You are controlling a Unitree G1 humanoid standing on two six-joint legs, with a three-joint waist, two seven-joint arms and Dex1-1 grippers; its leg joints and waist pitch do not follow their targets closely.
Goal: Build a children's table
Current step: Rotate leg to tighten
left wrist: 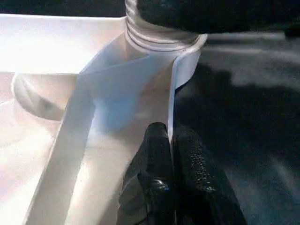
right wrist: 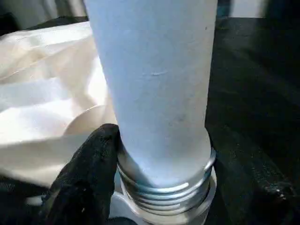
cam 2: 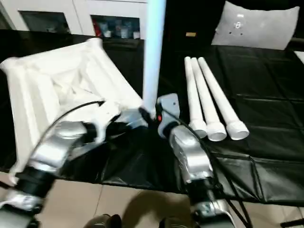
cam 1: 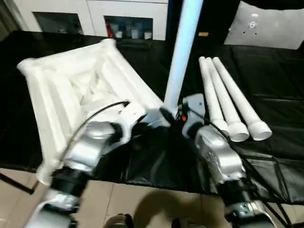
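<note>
The tabletop [cam 1: 80, 90] lies upside down on the left part of the black-sheeted workbench [cam 1: 266, 90], ribbed underside up, its near-left corner overhanging the workbench's front edge. Round sockets show at its corners.

One leg [cam 1: 183, 52] stands upright at the tabletop's near-right corner socket [left wrist: 159, 42], near the middle of the workbench's front edge. Its threaded end [right wrist: 164, 190] sits at the socket mouth with several thread rings exposed above the rim, so it is not fully seated.

The right gripper [right wrist: 164, 154] grasps this leg just above the threads; one black finger [right wrist: 86, 178] presses on the leg's side, the other lies on the far side of the shaft.

The left gripper [left wrist: 171, 150] is clenched on the thin upright edge wall [left wrist: 172, 93] of the tabletop, just beside the same socket, with both fingers [left wrist: 152, 154] pinched flat against the wall.

Three further legs [cam 1: 228, 97] lie side by side, touching, on the right half of the workbench, wide open ends toward the front edge, narrow ends toward the back. They are well apart from both grippers.

White cabinets [cam 1: 95, 14] stand behind the workbench's back edge.
</note>
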